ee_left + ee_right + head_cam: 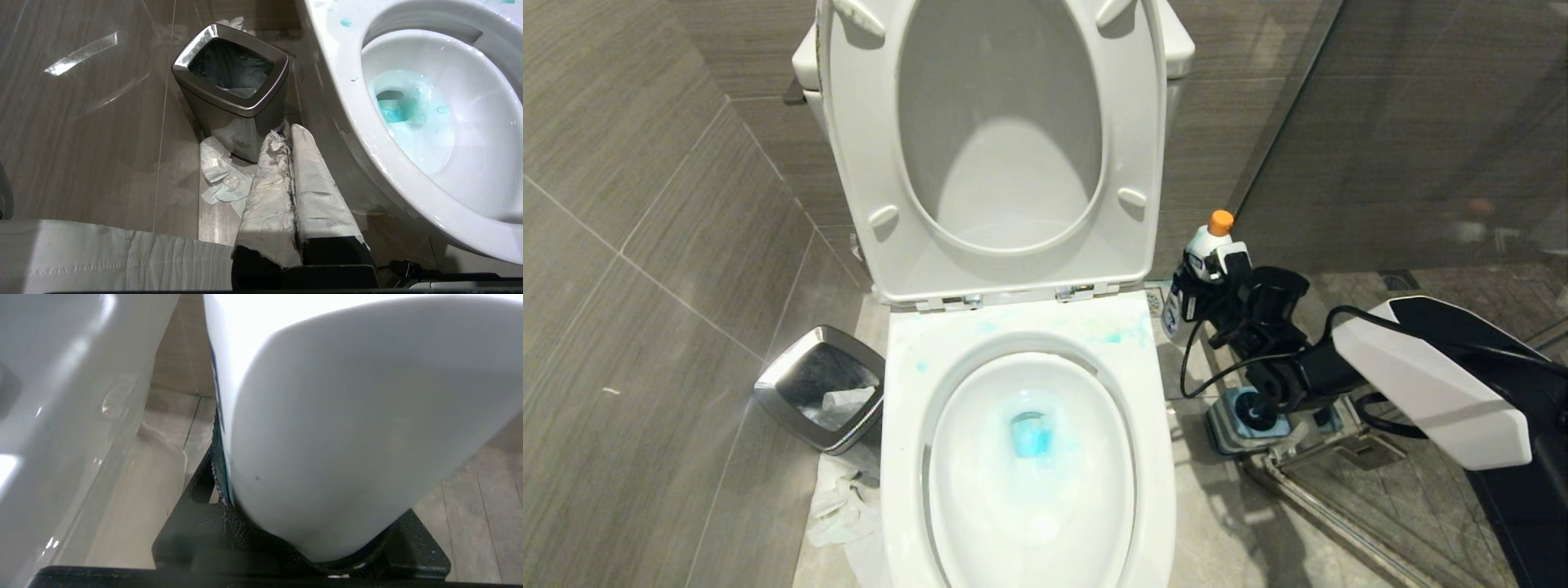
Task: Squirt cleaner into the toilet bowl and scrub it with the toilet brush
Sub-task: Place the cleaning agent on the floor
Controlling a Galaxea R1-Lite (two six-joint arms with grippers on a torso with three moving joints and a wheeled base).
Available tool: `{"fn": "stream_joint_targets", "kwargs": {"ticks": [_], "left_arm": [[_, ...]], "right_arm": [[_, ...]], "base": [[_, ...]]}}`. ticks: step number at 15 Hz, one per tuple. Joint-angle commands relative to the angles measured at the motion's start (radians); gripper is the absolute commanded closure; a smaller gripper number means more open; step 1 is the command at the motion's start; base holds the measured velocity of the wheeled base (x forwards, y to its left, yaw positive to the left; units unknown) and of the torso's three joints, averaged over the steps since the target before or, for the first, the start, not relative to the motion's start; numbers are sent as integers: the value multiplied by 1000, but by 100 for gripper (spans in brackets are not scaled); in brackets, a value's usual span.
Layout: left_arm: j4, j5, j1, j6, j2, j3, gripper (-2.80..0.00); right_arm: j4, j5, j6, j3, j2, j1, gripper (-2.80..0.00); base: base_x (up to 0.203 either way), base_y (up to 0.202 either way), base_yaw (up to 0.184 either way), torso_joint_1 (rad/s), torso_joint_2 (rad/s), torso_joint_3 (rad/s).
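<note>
You face grey-brown tiled walls [645, 122] and a matching tiled floor [670, 408]; a steel-rimmed waste bin [821, 388] stands at left, crumpled tissue [841, 506] beside it on the floor.

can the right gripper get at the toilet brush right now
Probably not yet. The right gripper is shut on the cleaner bottle, so it is occupied. The toilet brush stands in its holder directly beneath that arm, otherwise unobstructed.

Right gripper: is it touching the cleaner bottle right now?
Touching. In the right wrist view the cleaner bottle sits pressed between the black fingers of the right gripper; the head view agrees.
</note>
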Motion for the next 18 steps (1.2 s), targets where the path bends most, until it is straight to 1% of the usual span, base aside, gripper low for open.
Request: {"fn": "stream_joint_targets", "kwargs": {"ticks": [1, 7, 18], "left_arm": [[0, 0, 0, 0, 2, 0, 0], [0, 0, 0, 0, 2, 0, 0], [0, 0, 0, 1, 2, 0, 0]], "right_arm": [[6, -1, -6, -32, 8, 0, 0], [30, -1, -7, -81, 29, 0, 0], [32, 1, -15, -104, 34, 0, 0]], "base": [[0, 0, 0, 0, 2, -78], [0, 0, 0, 3, 2, -174], [0, 0, 0, 4, 2, -201]]}}
